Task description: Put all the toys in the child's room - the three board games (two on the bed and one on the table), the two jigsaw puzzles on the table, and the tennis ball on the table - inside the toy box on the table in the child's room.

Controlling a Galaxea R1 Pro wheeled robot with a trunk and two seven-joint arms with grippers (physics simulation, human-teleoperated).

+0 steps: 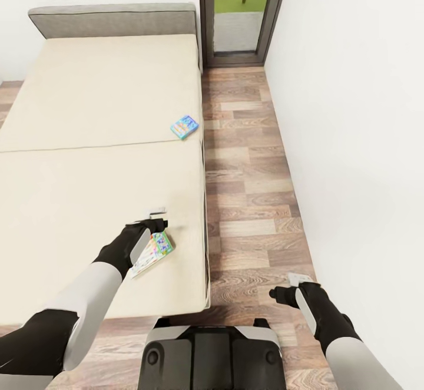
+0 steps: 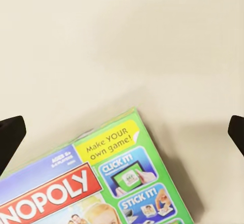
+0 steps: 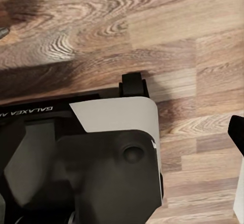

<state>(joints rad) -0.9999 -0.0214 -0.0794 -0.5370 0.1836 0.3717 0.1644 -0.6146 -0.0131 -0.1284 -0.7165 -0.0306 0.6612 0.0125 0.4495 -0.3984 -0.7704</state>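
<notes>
Two board games lie on the bed (image 1: 88,119). A blue one (image 1: 184,126) rests far up the cream mattress near its right edge. A green, blue and red Monopoly box (image 1: 155,250) (image 2: 107,183) lies close to the near right corner. My left gripper (image 1: 158,218) (image 2: 122,132) hovers just past that box's far end, open, its dark fingertips (image 2: 10,137) spread wide with the box's far corner showing between them. Over the wood floor to the right of the bed, my right gripper (image 1: 288,287) is open and holds nothing. The table, toy box, jigsaw puzzles and tennis ball are out of view.
A strip of wood-plank floor (image 1: 247,160) runs between the bed and the white wall (image 1: 353,113) on the right. A dark-framed window (image 1: 242,13) stands at the far end. My own base (image 1: 209,349) (image 3: 91,153) is at the bed's near edge.
</notes>
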